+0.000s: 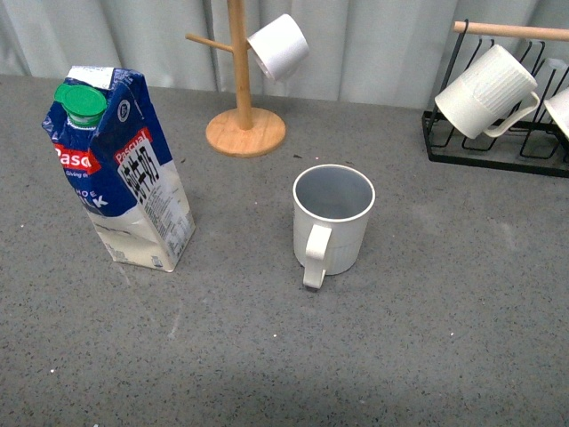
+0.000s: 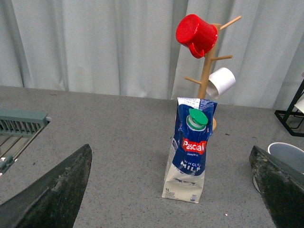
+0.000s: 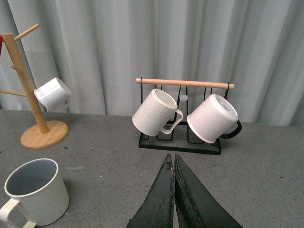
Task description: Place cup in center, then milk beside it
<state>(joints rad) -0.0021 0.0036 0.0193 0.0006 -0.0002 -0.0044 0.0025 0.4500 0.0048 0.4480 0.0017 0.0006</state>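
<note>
The cup (image 1: 332,218), a ribbed cream-white mug with a grey-blue inside, stands upright near the middle of the grey table with its handle toward me. It also shows in the right wrist view (image 3: 36,191) and at the edge of the left wrist view (image 2: 287,156). The milk (image 1: 120,166), a blue-and-white carton with a green cap, stands upright to the cup's left, apart from it. In the left wrist view the milk (image 2: 189,150) stands ahead of my open, empty left gripper (image 2: 171,190). My right gripper (image 3: 174,161) is shut and empty, to the right of the cup. Neither gripper shows in the front view.
A wooden mug tree (image 1: 242,84) stands at the back, holding a small smooth white cup (image 1: 278,45) and a red mug (image 2: 195,34). A black rack (image 1: 498,142) at the back right holds a ribbed mug (image 1: 484,91) and another white mug (image 3: 212,118). A grey slatted tray (image 2: 21,124) lies far left.
</note>
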